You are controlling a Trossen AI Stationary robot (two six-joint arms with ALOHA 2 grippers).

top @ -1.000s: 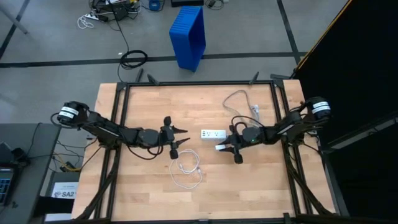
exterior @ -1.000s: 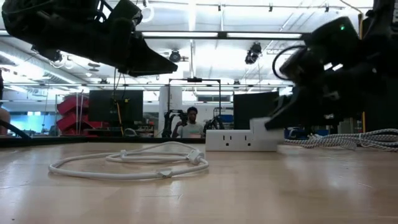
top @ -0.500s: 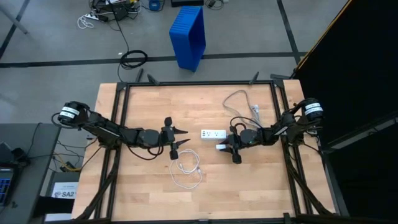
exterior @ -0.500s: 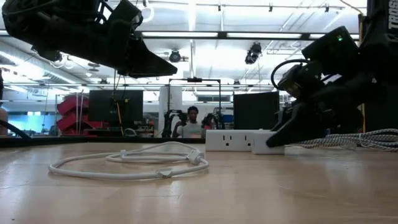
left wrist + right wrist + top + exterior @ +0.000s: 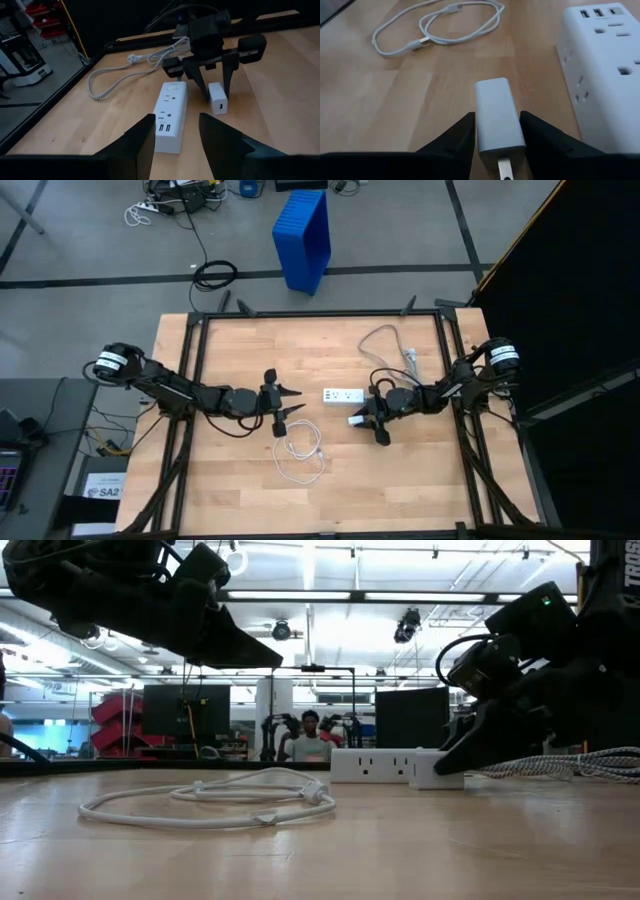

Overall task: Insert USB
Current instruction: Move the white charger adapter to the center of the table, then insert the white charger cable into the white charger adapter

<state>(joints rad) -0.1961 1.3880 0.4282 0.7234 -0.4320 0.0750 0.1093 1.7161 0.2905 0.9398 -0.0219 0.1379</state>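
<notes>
The left hand [image 5: 282, 411] hovers open just above the USB [image 5: 300, 452], which lies coiled and untouched on the worktop [image 5: 230, 480]. The right hand [image 5: 372, 423] stands open around a white charger block [image 5: 494, 117] beside the power strip [image 5: 342, 395]. Nothing is plugged in yet, so the insertion remains undone.

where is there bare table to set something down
The table is bare along its near edge, below the cable, and in the far left corner. The middle is crowded: the left tool hangs open over the cable, and the right tool stands open around the charger beside the strip. The grey cord fills the far right.
</notes>
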